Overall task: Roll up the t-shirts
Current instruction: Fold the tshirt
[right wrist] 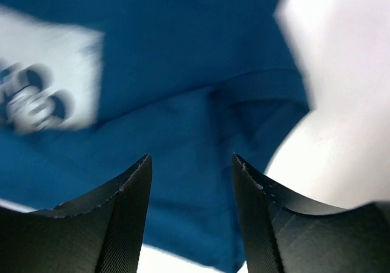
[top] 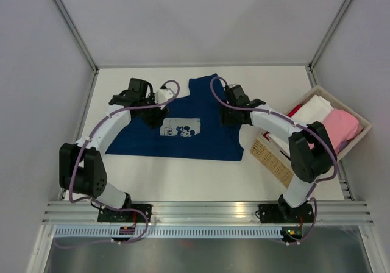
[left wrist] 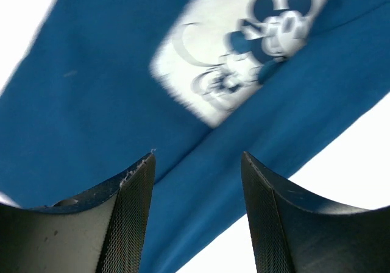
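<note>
The navy t-shirt (top: 183, 140) lies flat on the middle of the tabletop (top: 183, 178), chest print (top: 180, 127) up. The left gripper (left wrist: 196, 163) and right gripper (right wrist: 191, 163) hang over it, both released and grasping nothing. Cloth looks doubled beneath the right one, so a pinch catching only 1 of 2 layers could skew the roll.

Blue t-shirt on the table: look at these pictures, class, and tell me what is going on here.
Two robot arms are working on the navy t-shirt, which lies spread on the white table, print up, not yet rolled. The left gripper and the right gripper both hover over it, jaws open, holding nothing. A basket at the right holds a white cloth and a pink cloth.
</note>
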Robot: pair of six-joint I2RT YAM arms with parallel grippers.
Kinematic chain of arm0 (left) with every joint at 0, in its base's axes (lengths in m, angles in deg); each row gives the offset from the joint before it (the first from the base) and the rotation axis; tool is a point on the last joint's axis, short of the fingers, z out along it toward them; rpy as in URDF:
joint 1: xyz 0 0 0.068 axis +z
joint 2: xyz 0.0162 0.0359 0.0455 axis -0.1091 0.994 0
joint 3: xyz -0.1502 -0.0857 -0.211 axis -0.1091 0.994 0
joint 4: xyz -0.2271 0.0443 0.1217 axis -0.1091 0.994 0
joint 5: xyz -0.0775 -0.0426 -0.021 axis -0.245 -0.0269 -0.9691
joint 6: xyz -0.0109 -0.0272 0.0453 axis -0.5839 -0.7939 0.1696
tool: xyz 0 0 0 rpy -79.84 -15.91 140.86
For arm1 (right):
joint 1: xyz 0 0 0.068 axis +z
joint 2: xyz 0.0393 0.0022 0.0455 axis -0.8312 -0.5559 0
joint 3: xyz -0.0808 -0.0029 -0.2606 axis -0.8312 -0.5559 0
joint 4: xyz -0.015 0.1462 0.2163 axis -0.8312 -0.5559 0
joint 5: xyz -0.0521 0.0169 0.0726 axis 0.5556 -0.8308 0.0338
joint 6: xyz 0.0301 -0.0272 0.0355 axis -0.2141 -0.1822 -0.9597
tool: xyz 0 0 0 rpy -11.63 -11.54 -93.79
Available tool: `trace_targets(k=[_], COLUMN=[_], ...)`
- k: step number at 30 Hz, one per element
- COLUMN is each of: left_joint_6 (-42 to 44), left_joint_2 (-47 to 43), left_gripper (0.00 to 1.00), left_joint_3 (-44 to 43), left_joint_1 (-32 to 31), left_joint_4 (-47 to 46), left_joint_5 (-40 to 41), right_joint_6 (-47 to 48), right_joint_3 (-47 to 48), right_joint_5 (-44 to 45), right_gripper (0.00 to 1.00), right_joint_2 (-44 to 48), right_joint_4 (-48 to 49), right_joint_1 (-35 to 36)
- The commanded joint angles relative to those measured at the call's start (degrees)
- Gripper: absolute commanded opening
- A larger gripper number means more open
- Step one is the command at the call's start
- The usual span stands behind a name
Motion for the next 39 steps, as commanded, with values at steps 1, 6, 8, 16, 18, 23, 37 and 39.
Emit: trace_targets(k=[1,6,8,16,18,23,37,39], left_joint_6=[-4.94,-5.56,-6.08,-6.44,-6.35,-7.66,-7.05,-7.14], left_joint_2=[3.55,8.48,9.18,8.84,8.75,8.66,8.22,8.13], left_gripper=[0.63,0.62,0.62,0.62,0.62,0.62,0.63,0.62], left_joint_3=[-1.26,0.50,1.29,2.35,2.26,0.77,0.94,1.21], left_joint_1=[-3.78,-8.79,-9.67,-9.94,-9.94,-10.11,-10.38,-10.38], left_joint_4=[-1.16,-3.19,-3.80,-4.86,-4.77,-4.68,-4.60,-4.68], left_joint_5=[1.52,3.98,4.25,4.78,5.22,3.91,6.45,6.45], right_joint_6=[0.31,0.75,1.10,0.66,1.10,3.30,2.07,0.84], right_joint_3=[1.30,3.06,4.46,3.77,2.63,-1.85,-22.41,-24.78], right_joint_5=[-3.78,-3.98,-4.06,-8.02,-8.11,-9.42,-12.85,-13.56], right_gripper=[0.61,0.61,0.57,0.21,0.07,0.00,0.00,0.00], right_joint_2=[-4.08,-9.70,-12.24,-12.97,-11.13,-5.51,13.13,13.40], right_joint_4=[3.24,6.84,6.67,9.74,10.09,10.88,11.50,11.50], right_joint_1=[-3.23,-4.02,-4.81,-5.51,-5.51,-5.34,9.59,10.92])
